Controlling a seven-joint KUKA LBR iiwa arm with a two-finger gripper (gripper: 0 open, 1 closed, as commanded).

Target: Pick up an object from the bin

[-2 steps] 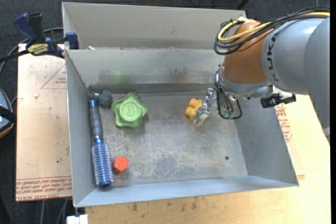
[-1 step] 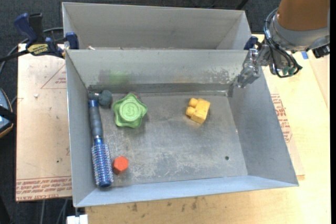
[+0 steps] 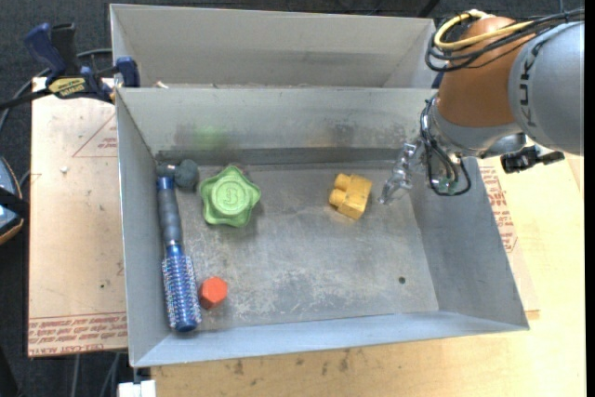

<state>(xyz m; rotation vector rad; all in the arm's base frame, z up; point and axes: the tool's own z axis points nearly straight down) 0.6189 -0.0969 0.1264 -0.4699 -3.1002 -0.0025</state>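
One each: brush (image 3: 174, 256), ball (image 3: 187, 173), green lid (image 3: 229, 196), yellow block (image 3: 350, 196), red cube (image 3: 214, 292). My gripper (image 3: 399, 172) hangs just beside the yellow block, fingers (image 3: 391, 188) apart.

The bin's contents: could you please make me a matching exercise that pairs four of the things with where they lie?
Things in the bin:
1. blue brush
2. green lobed toy
3. yellow block
4. small red piece

Places:
A. right of the middle, towards the back
B. front left, beside the bristles
C. lengthwise along the left wall
D. left of the middle, towards the back

Pairs: 1-C, 2-D, 3-A, 4-B.
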